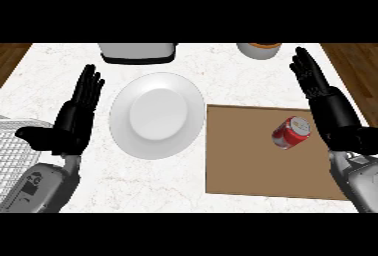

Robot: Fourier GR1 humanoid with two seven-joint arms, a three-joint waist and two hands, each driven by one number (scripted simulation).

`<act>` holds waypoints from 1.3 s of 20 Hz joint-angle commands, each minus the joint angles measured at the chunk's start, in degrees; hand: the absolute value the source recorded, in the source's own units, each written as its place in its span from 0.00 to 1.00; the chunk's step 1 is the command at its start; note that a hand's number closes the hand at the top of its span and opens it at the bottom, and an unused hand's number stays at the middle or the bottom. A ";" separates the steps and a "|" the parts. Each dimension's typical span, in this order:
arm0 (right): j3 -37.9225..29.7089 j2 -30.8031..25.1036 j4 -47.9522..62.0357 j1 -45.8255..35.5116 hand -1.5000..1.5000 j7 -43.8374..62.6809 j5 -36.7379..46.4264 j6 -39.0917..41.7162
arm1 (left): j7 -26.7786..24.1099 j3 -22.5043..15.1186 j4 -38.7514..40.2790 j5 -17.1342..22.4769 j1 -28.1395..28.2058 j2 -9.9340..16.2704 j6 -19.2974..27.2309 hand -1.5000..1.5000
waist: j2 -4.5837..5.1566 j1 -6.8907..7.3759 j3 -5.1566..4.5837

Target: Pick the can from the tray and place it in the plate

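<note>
bright even light, faint soft shadows, no glare

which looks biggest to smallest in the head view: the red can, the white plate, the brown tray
1. brown tray, covers the most area.
2. white plate, somewhat smaller than the tray.
3. red can, by far the smallest, standing on the tray.

All three sit on the same counter, so nearness to the camera hardly skews this.

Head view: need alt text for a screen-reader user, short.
A red can stands upright on a brown tray, right of an empty white plate on a marble counter. The open left hand and open right hand flank them, touching nothing.
</note>
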 commanded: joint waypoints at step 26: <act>-1.49 18.73 -19.67 33.16 0.00 16.83 29.44 -50.82 | -1.85 0.57 2.16 -10.07 19.03 12.55 0.69 0.50 | 2.92 0.41 0.79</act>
